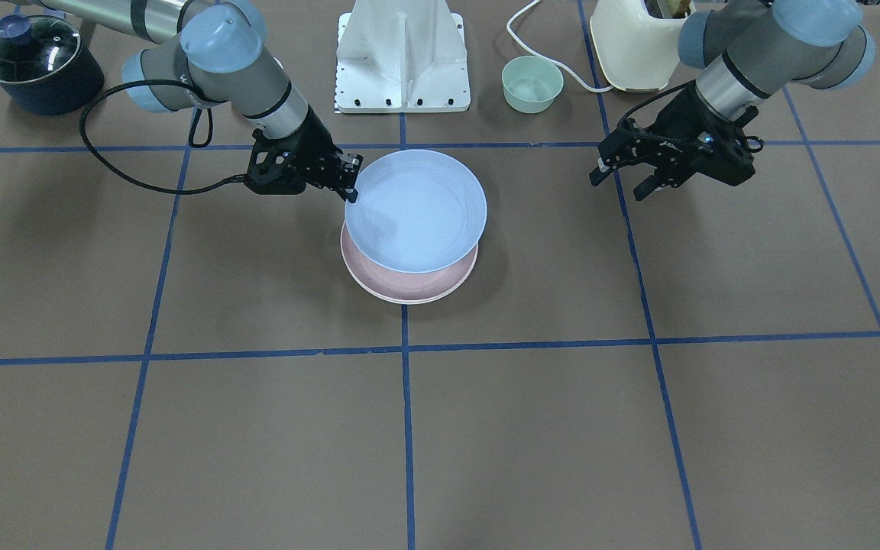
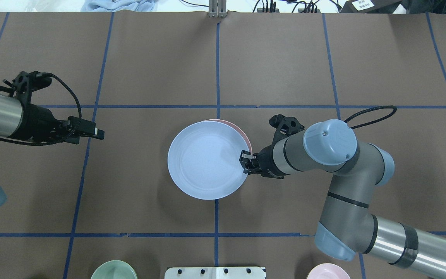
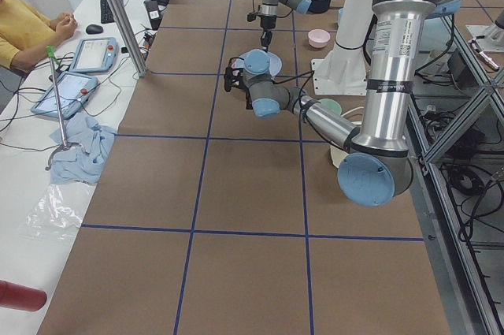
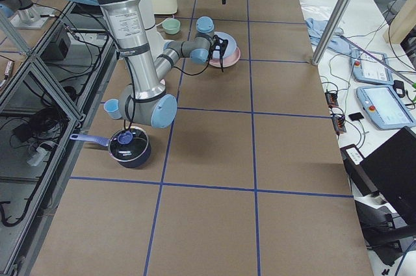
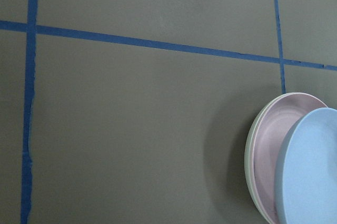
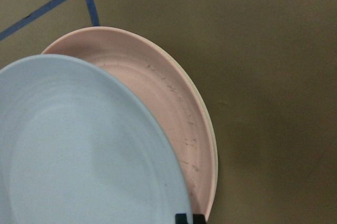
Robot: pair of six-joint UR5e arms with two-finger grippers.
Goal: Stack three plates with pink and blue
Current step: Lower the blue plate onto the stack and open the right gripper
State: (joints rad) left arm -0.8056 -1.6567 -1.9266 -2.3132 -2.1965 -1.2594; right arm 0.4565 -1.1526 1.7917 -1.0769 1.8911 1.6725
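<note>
1. Overhead exterior view puts the blue plate [image 2: 205, 159] near the middle of the table [image 2: 285, 58], just left of the central tape line [image 2: 218, 69]. It hangs over the pink plate [image 2: 245, 133], pushed toward the robot, so only a crescent of pink shows on the far side.
2. From the front-facing camera the blue plate [image 1: 417, 210] looks larger than the pink plate [image 1: 409, 286] under it, and the right-side view shows it raised above the pink one. Whether any edge touches I cannot tell.
3. The left wrist camera shows the pink plate [image 5: 266, 150] nested in a cream plate [image 5: 248, 163], of which only a thin pale rim shows around the pink.
4. The right gripper [image 1: 351, 191] is clamped on the blue plate's rim at the edge nearest its arm, with one finger above the rim and one below.
5. The left gripper [image 1: 618, 186] hangs well apart from the stack on the other side, its fingers spread and nothing between them.
6. Along the robot's edge of the table stand a green bowl [image 1: 532, 84], a cream appliance [image 1: 635, 46], a white mount [image 1: 403, 57] and a lidded dark pot [image 1: 39, 65].
7. A small pink bowl [image 2: 327, 272] shows at the bottom edge of the overhead view.
</note>
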